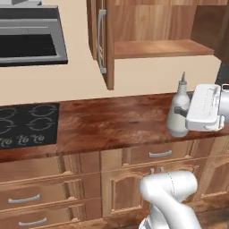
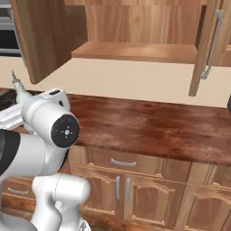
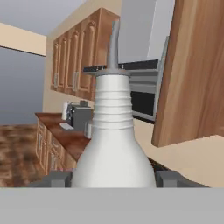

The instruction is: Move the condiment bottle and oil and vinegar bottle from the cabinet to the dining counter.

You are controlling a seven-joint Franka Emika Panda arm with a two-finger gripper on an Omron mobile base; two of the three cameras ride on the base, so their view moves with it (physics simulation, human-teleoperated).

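Standing before a glossy reddish-brown counter [image 1: 112, 123], I face a beige wall with the open cabinet [image 1: 161, 48] up and left of my gripper [image 1: 180, 112]. My hand is turned level, fingers [image 1: 181, 110] clasped on either side of the oil and vinegar bottle [image 1: 178, 114], upright, its base clear of the countertop. Bare counter stretches beyond the bottle toward a black stovetop [image 1: 27, 124]; the cabinet door [image 1: 108, 44] hangs open above it.

We find the bottle [image 1: 179, 112] held up in the air at right of frame, gripper [image 1: 181, 112] around it, stovetop [image 1: 27, 124] far left, cabinet [image 1: 152, 40] above.
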